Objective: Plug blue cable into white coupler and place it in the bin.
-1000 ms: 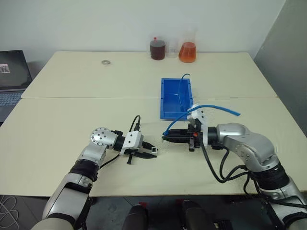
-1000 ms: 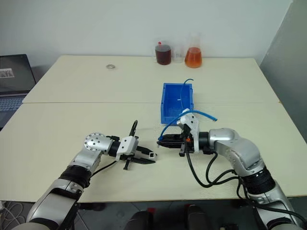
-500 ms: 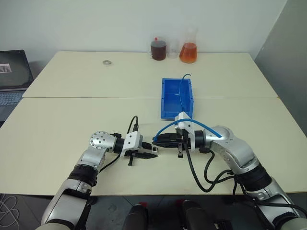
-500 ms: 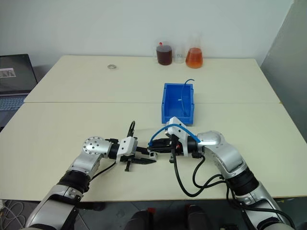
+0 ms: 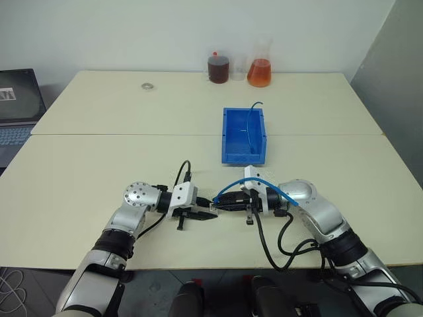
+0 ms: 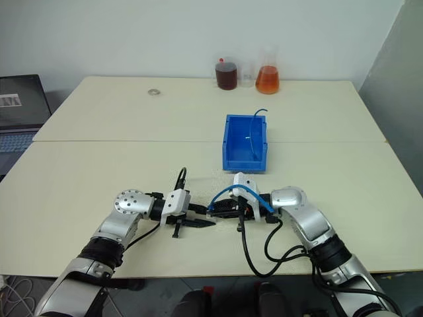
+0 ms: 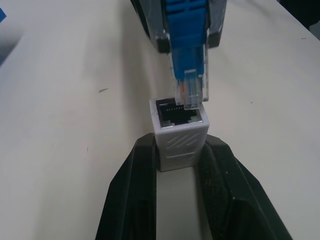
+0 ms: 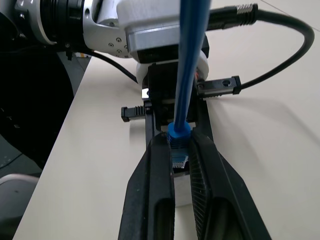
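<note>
Nearly mated: plug tip at the coupler's socket mouth, claws nose to nose over the bench [image 5: 99,165]

Left claw [image 7: 180,165] is clamped on the white coupler [image 7: 179,134], a small ribbed plastic block with its dark socket facing the right claw [image 8: 180,155]; that one is pinched shut on the blue cable [image 8: 187,65] just behind its clear, hard plug. Seen along the left claw, the plug's long axis runs roughly in line with the socket, its tip at the rim and sitting toward one side, not yet seated by my reading. So the coming push looks to be straight along that shared line, after a slight sideways correction. Cord is thin, glossy and springy, arching back over the right wrist. Bin [image 5: 228,135], bright blue rigid plastic with upright walls, stands well beyond both claws, with another thin blue cord [image 5: 250,122] in it
</note>
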Available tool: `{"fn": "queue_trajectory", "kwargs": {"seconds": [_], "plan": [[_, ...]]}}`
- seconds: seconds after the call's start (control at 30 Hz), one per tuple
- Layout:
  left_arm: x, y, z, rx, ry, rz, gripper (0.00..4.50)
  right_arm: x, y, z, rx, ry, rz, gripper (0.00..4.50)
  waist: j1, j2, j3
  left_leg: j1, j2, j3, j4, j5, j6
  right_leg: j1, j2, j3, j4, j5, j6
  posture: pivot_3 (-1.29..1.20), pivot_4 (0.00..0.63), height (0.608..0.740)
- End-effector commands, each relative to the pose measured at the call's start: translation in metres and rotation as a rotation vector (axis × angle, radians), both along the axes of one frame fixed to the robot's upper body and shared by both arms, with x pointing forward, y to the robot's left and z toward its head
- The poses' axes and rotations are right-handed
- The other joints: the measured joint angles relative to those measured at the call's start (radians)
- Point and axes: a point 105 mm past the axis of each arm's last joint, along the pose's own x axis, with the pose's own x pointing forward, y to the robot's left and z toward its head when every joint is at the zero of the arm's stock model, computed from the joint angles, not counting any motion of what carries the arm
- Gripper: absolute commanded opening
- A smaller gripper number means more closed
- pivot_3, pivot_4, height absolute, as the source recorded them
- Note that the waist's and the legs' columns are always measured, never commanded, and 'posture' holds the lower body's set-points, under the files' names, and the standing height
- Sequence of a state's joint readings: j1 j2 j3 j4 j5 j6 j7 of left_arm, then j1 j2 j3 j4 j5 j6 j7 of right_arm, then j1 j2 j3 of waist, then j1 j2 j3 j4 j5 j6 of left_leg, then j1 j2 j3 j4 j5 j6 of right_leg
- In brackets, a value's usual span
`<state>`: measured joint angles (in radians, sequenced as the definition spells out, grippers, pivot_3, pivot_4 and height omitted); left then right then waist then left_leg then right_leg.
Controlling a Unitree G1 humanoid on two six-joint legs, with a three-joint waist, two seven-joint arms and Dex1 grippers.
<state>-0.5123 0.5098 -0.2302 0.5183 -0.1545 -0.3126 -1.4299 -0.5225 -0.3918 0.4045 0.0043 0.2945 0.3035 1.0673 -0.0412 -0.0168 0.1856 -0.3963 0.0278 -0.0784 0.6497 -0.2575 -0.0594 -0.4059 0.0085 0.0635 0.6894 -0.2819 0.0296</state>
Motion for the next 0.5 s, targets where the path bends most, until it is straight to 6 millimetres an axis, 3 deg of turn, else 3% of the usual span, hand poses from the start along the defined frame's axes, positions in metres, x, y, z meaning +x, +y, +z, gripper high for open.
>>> {"fn": "queue_trajectory", "kwargs": {"seconds": [0.03,0.37,0.5], "plan": [[-0.004,-0.001,-0.001,0.007,0.001,-0.014,0.85,0.000,0.001,0.006,0.015,-0.048,0.018,0.14,0.000,0.000,0.000,0.000,0.000,0.000,0.000,0.000,0.000,0.000,0.000,0.000,0.000,0.000,0.000,0.00,0.150,0.740],[-0.006,-0.003,0.000,0.004,0.012,-0.018,0.85,0.003,0.001,0.001,-0.003,-0.076,0.024,0.14,0.000,0.000,0.000,0.000,0.000,0.000,0.000,0.000,0.000,0.000,0.000,0.000,0.000,0.000,0.000,0.00,0.150,0.740],[-0.007,-0.003,0.000,0.002,0.015,-0.017,0.85,-0.001,-0.001,-0.011,-0.065,-0.128,0.057,0.14,0.000,0.000,0.000,0.000,0.000,0.000,0.000,0.000,0.000,0.000,0.000,0.000,0.001,0.000,0.000,0.00,0.150,0.740]]}}
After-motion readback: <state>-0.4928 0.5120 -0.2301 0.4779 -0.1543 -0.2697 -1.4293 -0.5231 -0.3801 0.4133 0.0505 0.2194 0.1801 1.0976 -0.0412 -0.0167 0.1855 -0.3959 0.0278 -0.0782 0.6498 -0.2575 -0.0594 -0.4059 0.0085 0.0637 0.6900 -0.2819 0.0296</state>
